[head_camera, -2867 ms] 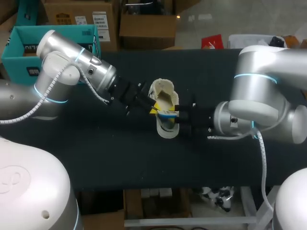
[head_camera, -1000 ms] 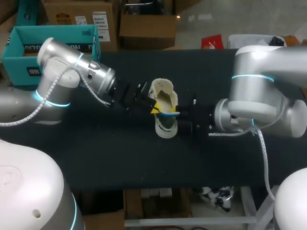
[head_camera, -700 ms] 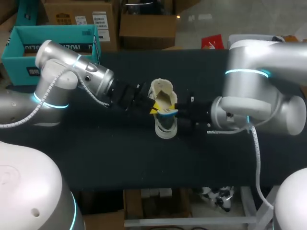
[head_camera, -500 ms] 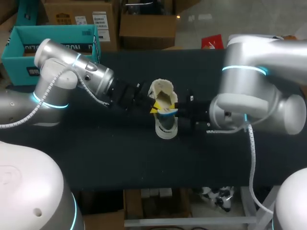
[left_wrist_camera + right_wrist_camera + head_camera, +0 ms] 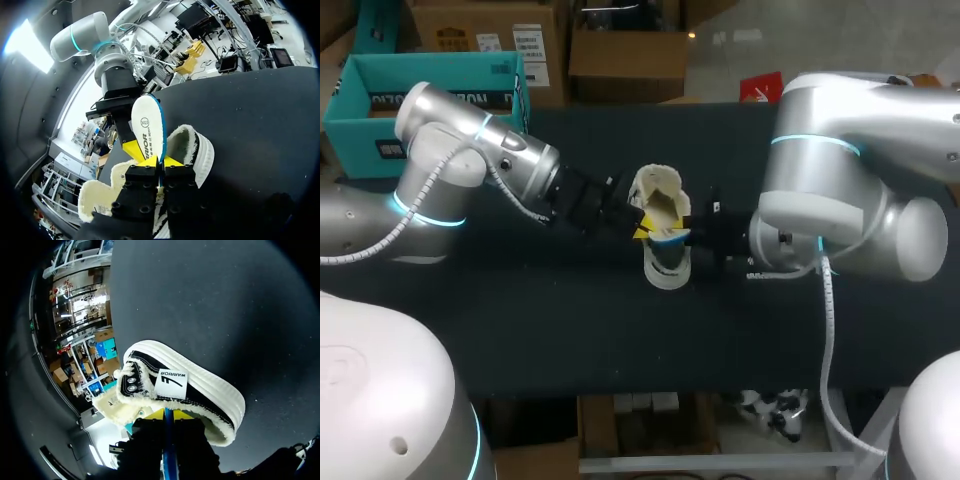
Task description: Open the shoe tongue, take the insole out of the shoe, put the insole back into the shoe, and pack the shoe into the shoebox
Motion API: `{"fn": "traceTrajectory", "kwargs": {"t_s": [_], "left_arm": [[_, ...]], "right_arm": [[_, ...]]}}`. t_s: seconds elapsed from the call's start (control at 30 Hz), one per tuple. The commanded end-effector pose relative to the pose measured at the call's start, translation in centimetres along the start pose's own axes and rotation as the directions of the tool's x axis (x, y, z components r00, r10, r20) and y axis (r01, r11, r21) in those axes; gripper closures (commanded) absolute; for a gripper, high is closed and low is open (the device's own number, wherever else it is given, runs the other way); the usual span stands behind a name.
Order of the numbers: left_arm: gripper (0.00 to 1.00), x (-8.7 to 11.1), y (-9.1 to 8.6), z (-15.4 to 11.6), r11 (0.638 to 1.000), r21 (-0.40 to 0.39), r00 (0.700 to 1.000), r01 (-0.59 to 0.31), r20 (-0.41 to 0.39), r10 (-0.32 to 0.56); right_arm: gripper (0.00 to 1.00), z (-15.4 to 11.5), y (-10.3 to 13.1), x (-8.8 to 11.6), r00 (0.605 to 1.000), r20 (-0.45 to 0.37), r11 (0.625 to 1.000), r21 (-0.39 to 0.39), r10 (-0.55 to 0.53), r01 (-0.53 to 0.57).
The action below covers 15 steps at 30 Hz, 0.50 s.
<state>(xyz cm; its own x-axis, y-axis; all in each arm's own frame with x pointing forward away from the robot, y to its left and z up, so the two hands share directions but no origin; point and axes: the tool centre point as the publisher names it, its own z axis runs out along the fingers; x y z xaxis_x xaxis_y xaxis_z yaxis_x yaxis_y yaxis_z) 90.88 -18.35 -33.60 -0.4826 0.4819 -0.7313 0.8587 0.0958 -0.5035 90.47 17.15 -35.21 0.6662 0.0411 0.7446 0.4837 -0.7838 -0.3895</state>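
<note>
A white, blue-edged insole (image 5: 147, 127) is held on edge between two robot grippers. The left gripper (image 5: 159, 161) is clamped on its near end, and its length points up, with the right gripper (image 5: 166, 414) clamped on the same end. Just under both lies a fleece-lined shoe (image 5: 190, 390) — its length crosswise to the fingers.

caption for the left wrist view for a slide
Left pincer and right pincer hold the insole over the shoe.

Shoe (image 5: 667, 272) at the worktop's (image 5: 620, 330) middle
Insole (image 5: 148, 125) above the shoe, pinched between left hand (image 5: 638, 225) and right hand (image 5: 686, 238); shoebox (image 5: 380, 110) at the far left corner.
</note>
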Motion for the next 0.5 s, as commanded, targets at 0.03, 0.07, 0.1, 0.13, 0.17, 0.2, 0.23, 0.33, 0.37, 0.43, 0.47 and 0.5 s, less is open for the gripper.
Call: {"fn": "traceTrajectory", "kwargs": {"t_s": [0.03,0.07,0.1,0.13,0.17,0.2,0.23,0.33,0.37,0.43,0.47,0.5], "left_arm": [[1.00,-0.1,1.1,0.5,1.000,0.005,1.000,0.008,0.005,-0.008],[1.00,-0.2,1.4,0.4,1.000,0.001,1.000,0.013,0.008,-0.013],[1.00,-0.2,1.6,0.4,1.000,0.001,1.000,0.015,0.009,-0.015],[1.00,-0.2,1.8,0.4,1.000,0.001,1.000,0.019,0.012,-0.019],[1.00,-0.1,1.9,0.4,1.000,0.000,1.000,0.021,0.013,-0.021],[1.00,-0.1,2.0,0.5,1.000,-0.001,1.000,0.022,0.012,-0.022],[1.00,-0.1,2.1,0.5,1.000,0.000,1.000,0.024,0.011,-0.024],[1.00,0.0,2.3,0.6,1.000,0.001,1.000,0.027,0.010,-0.027],[1.00,0.0,2.3,0.6,1.000,0.001,1.000,0.028,0.011,-0.028],[1.00,0.0,2.3,0.6,1.000,0.002,0.999,0.032,0.011,-0.032],[1.00,0.0,2.3,0.6,0.999,0.002,0.999,0.032,0.012,-0.032],[1.00,0.0,2.3,0.6,1.000,0.003,0.999,0.031,0.013,-0.031]], "right_arm": [[1.00,1.4,-0.2,0.1,1.000,-0.007,0.998,-0.062,-0.001,0.000],[1.00,1.4,-0.2,0.1,1.000,-0.007,0.998,-0.063,0.000,0.000],[1.00,1.5,-0.1,0.2,1.000,-0.005,0.997,-0.074,-0.001,0.001],[1.00,1.6,0.0,0.2,1.000,-0.003,0.997,-0.077,-0.002,0.002],[1.00,1.7,0.0,0.2,1.000,-0.003,0.997,-0.078,-0.002,0.002],[1.00,1.8,0.1,0.2,1.000,0.002,0.996,-0.088,-0.004,0.004],[1.00,1.8,0.2,0.1,1.000,0.003,0.996,-0.089,-0.003,0.004],[1.00,1.9,0.6,0.0,1.000,0.004,0.996,-0.085,0.004,-0.004],[1.00,1.9,0.6,0.0,1.000,0.004,0.996,-0.085,0.005,-0.005],[1.00,1.9,0.7,-0.1,1.000,0.004,0.996,-0.087,0.007,-0.007],[1.00,1.9,0.7,-0.1,1.000,0.004,0.996,-0.089,0.008,-0.008],[1.00,1.9,0.7,-0.1,1.000,0.004,0.996,-0.090,0.009,-0.008]]}}
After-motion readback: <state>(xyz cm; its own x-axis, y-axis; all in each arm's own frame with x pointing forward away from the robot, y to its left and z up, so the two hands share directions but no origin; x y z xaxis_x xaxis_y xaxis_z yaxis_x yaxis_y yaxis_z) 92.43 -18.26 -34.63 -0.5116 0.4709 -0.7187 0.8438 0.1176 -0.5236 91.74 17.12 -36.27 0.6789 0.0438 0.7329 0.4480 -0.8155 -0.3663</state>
